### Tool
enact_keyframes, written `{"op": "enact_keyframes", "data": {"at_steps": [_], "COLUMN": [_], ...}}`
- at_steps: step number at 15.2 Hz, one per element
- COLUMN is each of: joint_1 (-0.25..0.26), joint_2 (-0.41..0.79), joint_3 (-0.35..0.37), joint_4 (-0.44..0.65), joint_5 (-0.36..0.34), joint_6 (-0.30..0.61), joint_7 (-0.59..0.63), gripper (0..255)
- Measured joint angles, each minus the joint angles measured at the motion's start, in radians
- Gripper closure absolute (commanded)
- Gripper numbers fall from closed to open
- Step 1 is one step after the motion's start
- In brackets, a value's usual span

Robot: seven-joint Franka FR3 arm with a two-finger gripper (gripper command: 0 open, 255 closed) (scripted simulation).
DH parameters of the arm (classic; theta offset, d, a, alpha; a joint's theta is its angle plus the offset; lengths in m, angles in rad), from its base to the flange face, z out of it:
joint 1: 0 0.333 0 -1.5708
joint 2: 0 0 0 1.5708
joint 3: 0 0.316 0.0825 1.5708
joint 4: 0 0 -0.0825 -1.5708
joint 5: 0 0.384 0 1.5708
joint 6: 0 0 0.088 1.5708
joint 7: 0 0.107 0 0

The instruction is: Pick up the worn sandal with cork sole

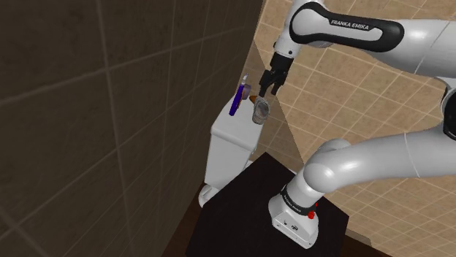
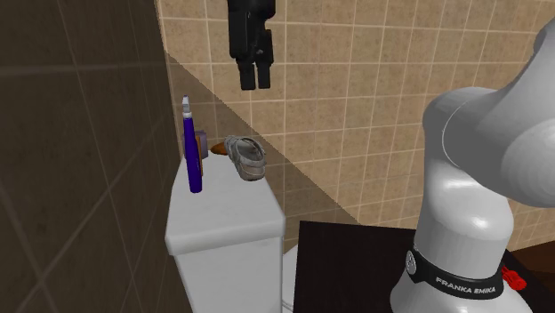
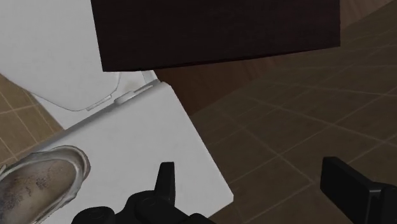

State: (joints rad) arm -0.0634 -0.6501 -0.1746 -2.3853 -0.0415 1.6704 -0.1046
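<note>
On top of the white toilet tank (image 2: 222, 222) lies the grey sandal (image 2: 245, 157), at 3 o'clock from the purple bottle (image 2: 192, 151) in the second exterior view. Above hangs the end effector (image 2: 255, 84), fingers apart, holding nothing.

The sandal (image 2: 245, 158) is grey with a speckled footbed. The bottle (image 2: 192, 153) is purple, the toilet tank (image 2: 222, 218) white and the gripper (image 2: 254, 83) black. The wall (image 2: 374, 98) carries tan square tiles.

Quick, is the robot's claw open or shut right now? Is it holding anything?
Claw: open, holding nothing; the sandal is not between its fingers.
</note>
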Motion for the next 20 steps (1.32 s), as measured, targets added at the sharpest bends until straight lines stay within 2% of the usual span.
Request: {"op": "enact_keyframes", "data": {"at_steps": [6,10,16,20], "joint_1": [-0.035,-0.048,-0.064,-0.074], "joint_2": [0.119,0.219,0.399,0.536], "joint_3": [-0.108,-0.171,-0.272,-0.328], "joint_4": [0.011,0.037,0.112,0.19], "joint_5": [-0.068,-0.089,-0.081,-0.037], "joint_6": [0.126,0.213,0.339,0.405], "joint_7": [-0.129,-0.207,-0.345,-0.444], "gripper": [0,0,0,0]}}
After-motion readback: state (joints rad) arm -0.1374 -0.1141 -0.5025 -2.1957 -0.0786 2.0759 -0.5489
